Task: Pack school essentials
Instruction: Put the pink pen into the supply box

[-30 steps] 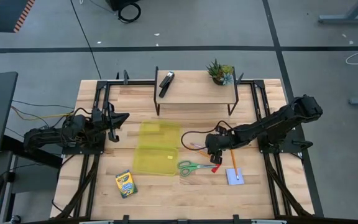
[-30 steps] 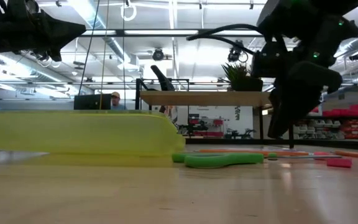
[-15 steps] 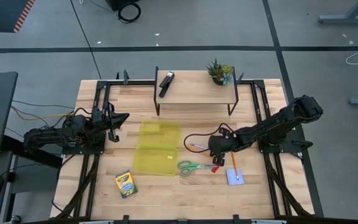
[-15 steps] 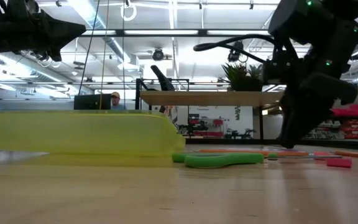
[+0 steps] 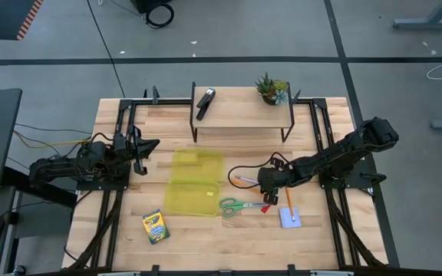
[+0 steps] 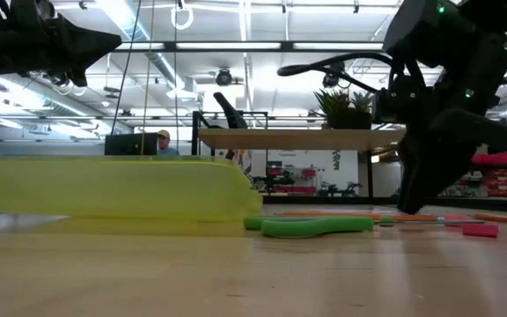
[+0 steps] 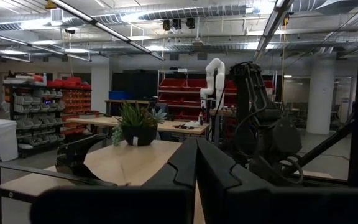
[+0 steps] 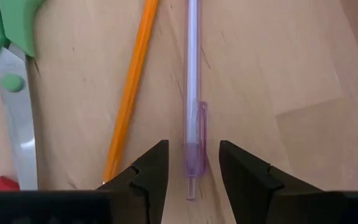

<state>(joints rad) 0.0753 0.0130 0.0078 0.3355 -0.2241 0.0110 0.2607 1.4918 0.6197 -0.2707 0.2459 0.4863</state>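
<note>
Right wrist view showing the right gripper (image 8: 193, 171) hovering low over the counter (image 8: 291, 56), jaws spread and straddling the purple pen (image 8: 192, 93), with the orange pencil (image 8: 130, 87) lying just outside one finger and the green-handled scissors (image 8: 8, 68) farther off on that same side; likely lining up so that closing catches only the pen. High view placing the yellow case (image 5: 193, 182) well apart from those jaws, open and waiting, and the left gripper (image 5: 146, 146) parked beyond it, jaws pressed together.
</note>
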